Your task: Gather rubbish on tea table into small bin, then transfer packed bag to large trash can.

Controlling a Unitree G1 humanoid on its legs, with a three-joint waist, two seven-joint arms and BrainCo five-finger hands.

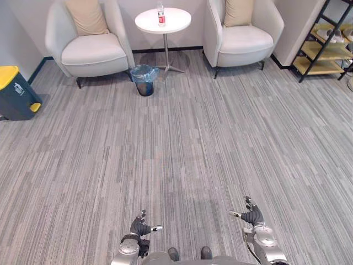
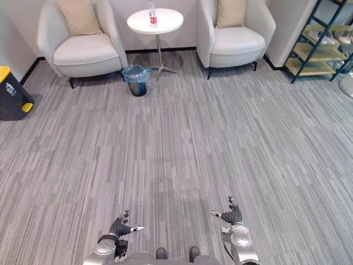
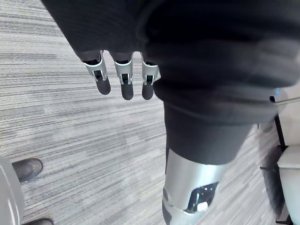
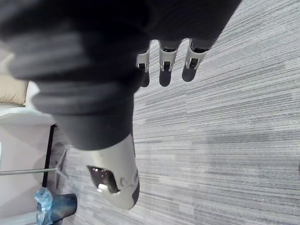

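Observation:
A round white tea table stands far ahead between two armchairs, with a plastic bottle with a red label upright on it. Beside the table's foot sits a small dark bin lined with a blue bag, also seen in the right wrist view as the small bin. A large dark trash can with a yellow lid stands at the far left. My left hand and right hand hang low over the carpet near me, both open and holding nothing, far from the table.
Two cream armchairs with beige cushions flank the table. A black shelf rack with wooden boards stands at the far right. Grey striped carpet stretches between me and the furniture.

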